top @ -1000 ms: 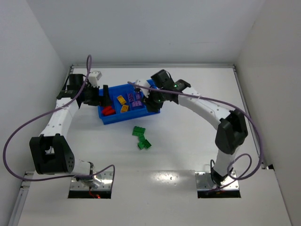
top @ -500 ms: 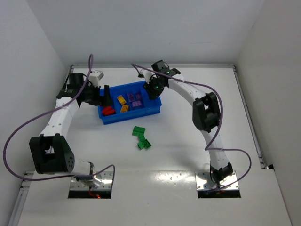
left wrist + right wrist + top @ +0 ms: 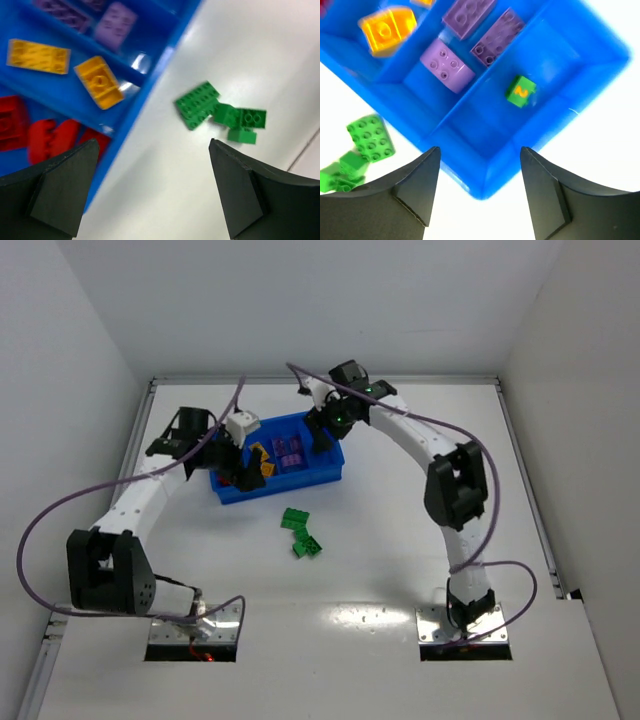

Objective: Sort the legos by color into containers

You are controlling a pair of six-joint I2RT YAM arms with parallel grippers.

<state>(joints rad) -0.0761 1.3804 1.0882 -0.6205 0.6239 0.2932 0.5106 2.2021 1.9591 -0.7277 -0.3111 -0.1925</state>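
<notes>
Sorting is going well: red legos (image 3: 50, 140), yellow legos (image 3: 97, 82) and purple legos (image 3: 445, 66) are lying in separate compartments of the tray (image 3: 285, 486). One green brick (image 3: 521, 91) is sitting in the rightmost compartment (below the right gripper (image 3: 480, 155), jaws apart, empty). A green cluster (image 3: 301, 534) is waiting on the table (image 3: 400, 540) just near of the tray, and the left gripper (image 3: 152, 165) is hovering wide open.

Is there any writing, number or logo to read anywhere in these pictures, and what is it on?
"2": a yellow numeral on the small green brick, which lies in the end compartment of the blue tray, seen in the right wrist view.
Nothing else can be read in any view.
</notes>
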